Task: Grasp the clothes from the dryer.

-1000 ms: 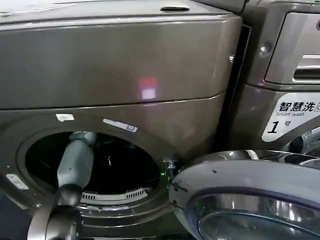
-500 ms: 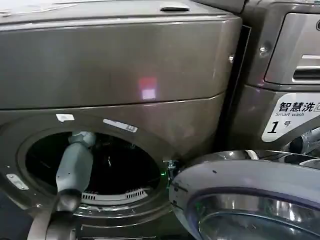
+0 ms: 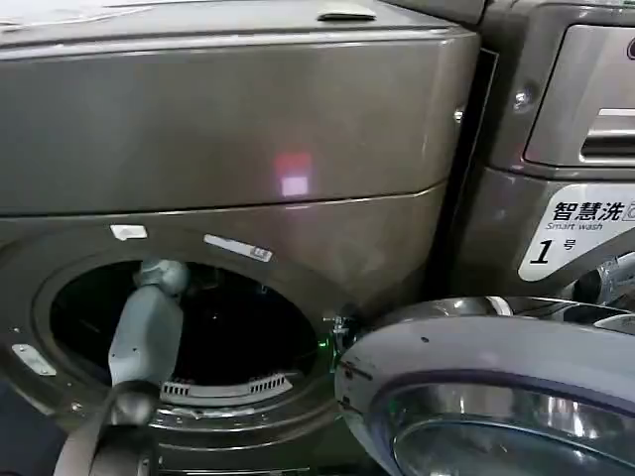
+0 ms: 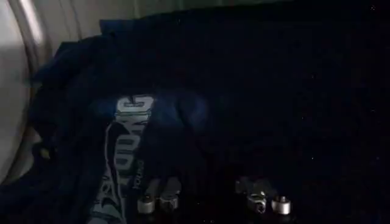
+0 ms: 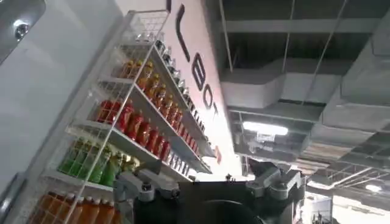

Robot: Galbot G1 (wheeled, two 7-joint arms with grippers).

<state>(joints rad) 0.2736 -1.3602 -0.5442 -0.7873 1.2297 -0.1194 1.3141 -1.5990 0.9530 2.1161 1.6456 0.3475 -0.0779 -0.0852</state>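
Around the left arm, the dryer [image 3: 238,139] fills most of the head view, its round door [image 3: 496,392] swung open toward the right. Left gripper [image 4: 210,204] is reaching deep inside the drum, fingers [image 4: 152,201] spread wide apart with nothing between them. Just ahead of those fingers lie the clothes [image 4: 201,109], a dark navy heap with pale lettering. Right gripper [image 5: 210,189] points up at a shelf of bottles [image 5: 131,131], fingers apart and holding nothing.
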